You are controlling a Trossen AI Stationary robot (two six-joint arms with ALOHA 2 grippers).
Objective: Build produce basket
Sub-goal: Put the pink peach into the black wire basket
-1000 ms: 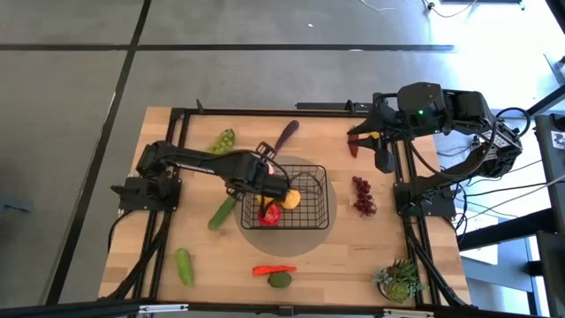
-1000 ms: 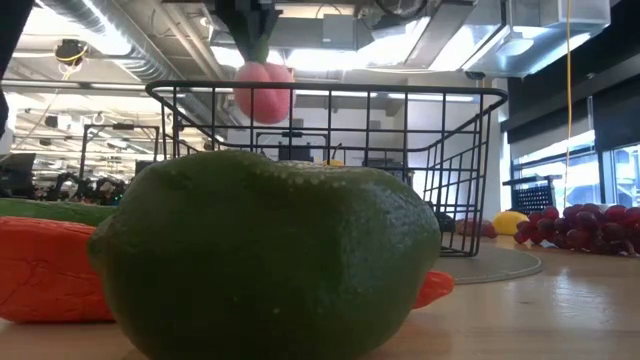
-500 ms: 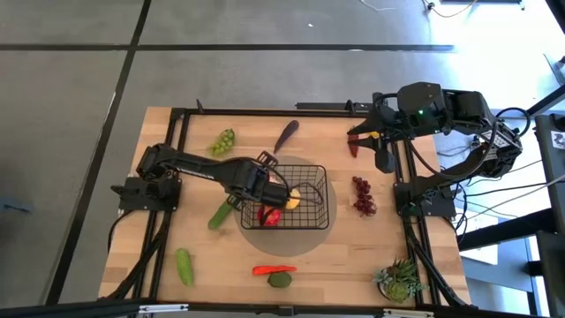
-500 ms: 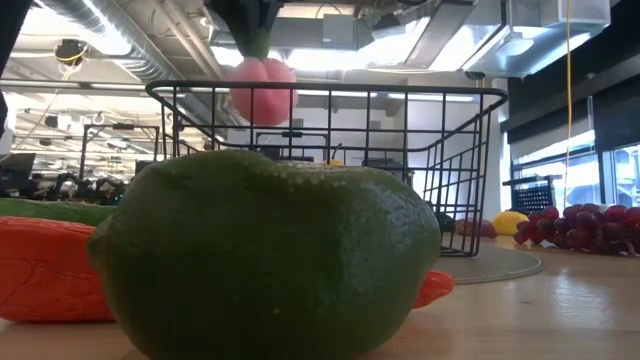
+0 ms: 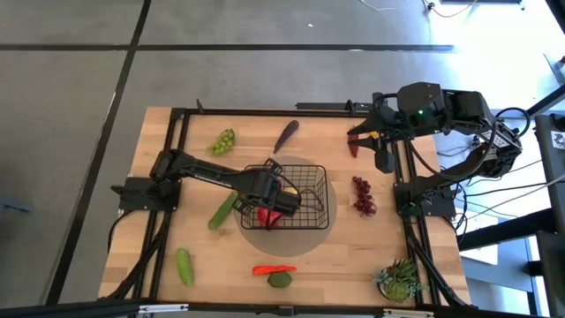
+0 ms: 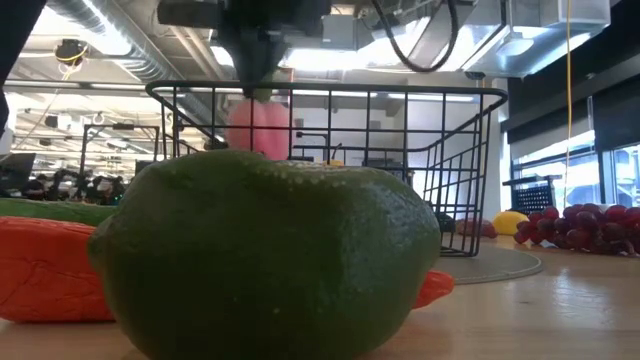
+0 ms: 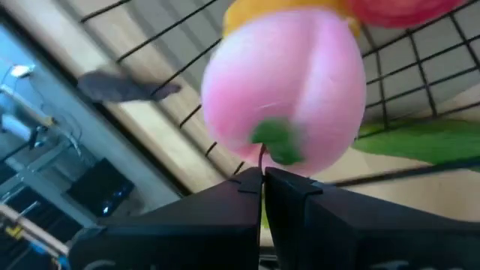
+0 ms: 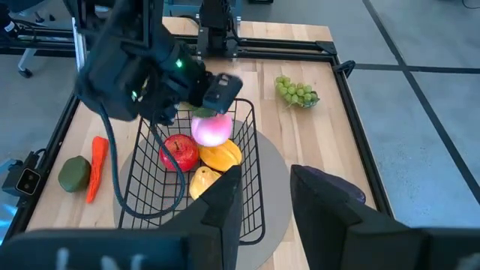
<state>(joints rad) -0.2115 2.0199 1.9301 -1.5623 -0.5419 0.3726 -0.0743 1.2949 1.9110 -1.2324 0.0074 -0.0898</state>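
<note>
basket (image 5: 305,199): sitting mid-table, apple (image 8: 180,153) and lemons (image 8: 214,166) lying inside
peach (image 8: 212,129): hanging over the basket, above the lemons (in the left gripper (image 8: 207,109))
dark grapes (image 5: 363,195): lying right of basket
green grapes (image 5: 222,140): lying far-left
carrot (image 5: 274,269): lying in front of basket

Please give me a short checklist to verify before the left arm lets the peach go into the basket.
1. Left gripper shut on the stem of the peach: ok.
2. Peach inside the rim of the basket, not over the table: ok.
3. Peach low enough, close to the apple and the lemons: cannot tell.
4. Right gripper away from the basket, at the table's far right: ok.
5. Basket upright on its round mat: ok.
</note>
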